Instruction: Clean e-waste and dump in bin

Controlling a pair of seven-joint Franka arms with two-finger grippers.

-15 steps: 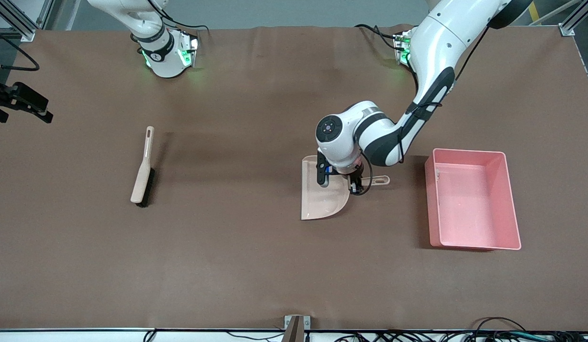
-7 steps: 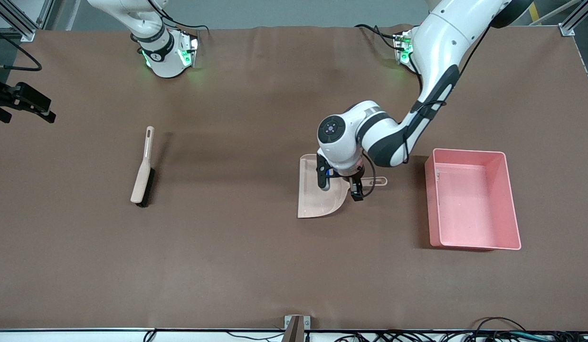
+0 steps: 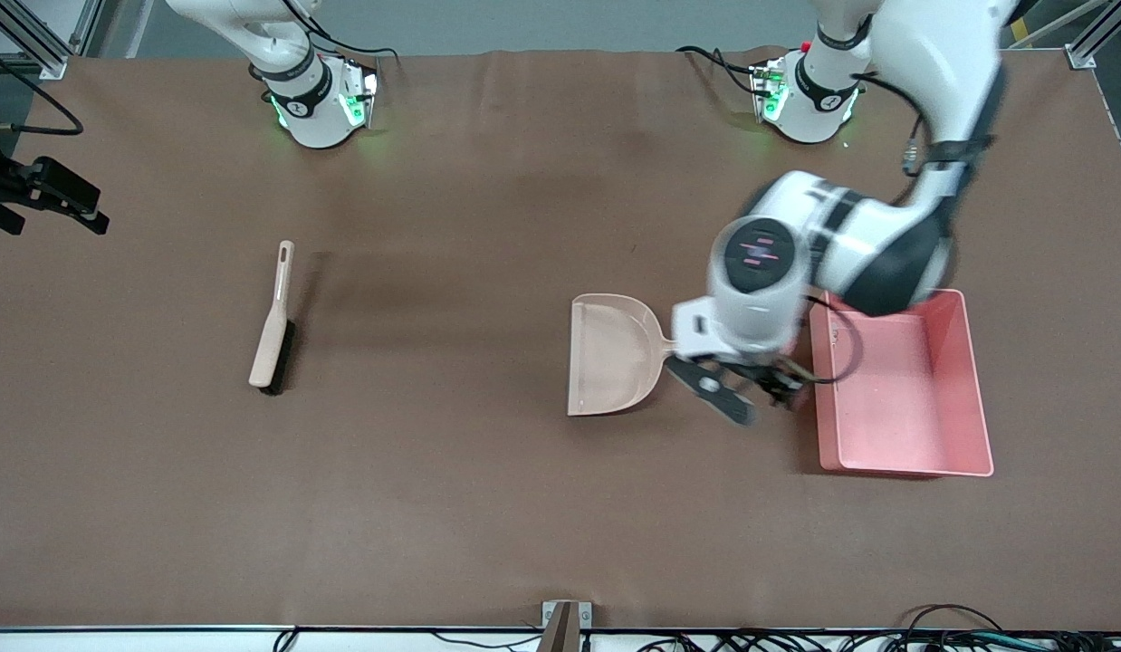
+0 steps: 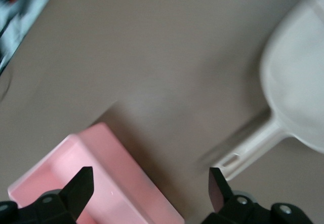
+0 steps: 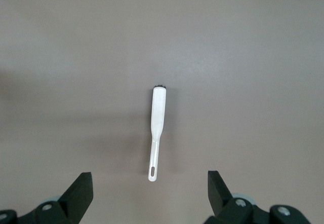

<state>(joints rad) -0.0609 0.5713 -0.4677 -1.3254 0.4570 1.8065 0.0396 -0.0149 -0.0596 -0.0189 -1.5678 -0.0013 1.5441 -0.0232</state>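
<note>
The pink bin point(image 3: 974, 389) stands at the left arm's end of the table, and its corner point(image 4: 114, 158) fills part of the left wrist view. No e-waste shows in any view. The beige dustpan point(image 3: 610, 353) lies flat on the table beside the bin, with nothing visible in its pan point(image 4: 298, 77). My left gripper point(image 3: 751, 394) hangs open and empty in the air over the gap between the dustpan's handle point(image 4: 248, 150) and the bin. My right gripper point(image 5: 149, 181) is open, high over the brush point(image 5: 157, 112), holding nothing.
A beige brush with dark bristles point(image 3: 273, 317) lies on the brown table cover toward the right arm's end. The left arm's forearm hangs over the bin's corner nearest the robot bases. My right gripper point(image 3: 49, 190) juts in at the table's edge in the front view.
My left gripper opened, let go of the dustpan's handle, rose and swung toward the bin. The dustpan now lies free on the table. The right arm has not moved.
</note>
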